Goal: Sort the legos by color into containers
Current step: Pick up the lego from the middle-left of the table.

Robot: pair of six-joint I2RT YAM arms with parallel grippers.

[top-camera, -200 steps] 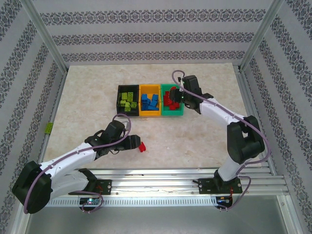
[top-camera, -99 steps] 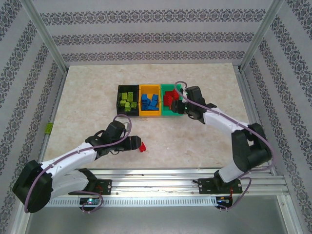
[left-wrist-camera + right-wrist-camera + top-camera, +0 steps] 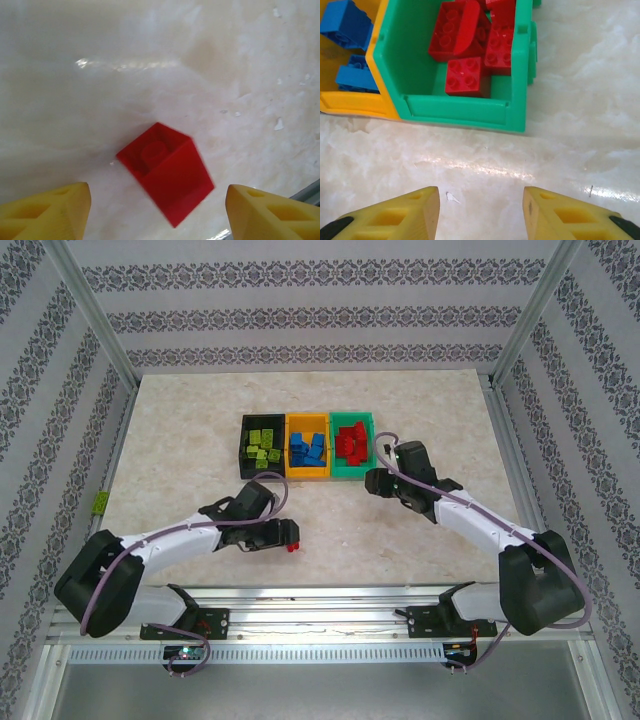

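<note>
- My left fingers (image 3: 284, 534) are spread wide and low over the surface (image 3: 150, 60). I hold them like that so the red brick (image 3: 167, 172) fits in the gap.
- The red brick sits between my two left fingers and touches neither one. Its hollow underside is showing.
- The brick is turned a bit, so its corners point at my fingers, not its flat sides. I think I should turn a little before I squeeze, or it may pop out.
- My right fingers (image 3: 372, 481) are spread wide too, with nothing between them.
- The green bin (image 3: 465, 107) is just ahead of my right fingers. It has a heap of red bricks (image 3: 467, 75) in it, so I think my loose brick belongs there.
- The orange bin (image 3: 350, 102) touches the green bin's left side and holds blue bricks (image 3: 345, 22).
- The black bin (image 3: 243, 445) comes next in the row, with lime bricks (image 3: 263, 448).
- I see no other loose brick, so the job looks nearly done.
</note>
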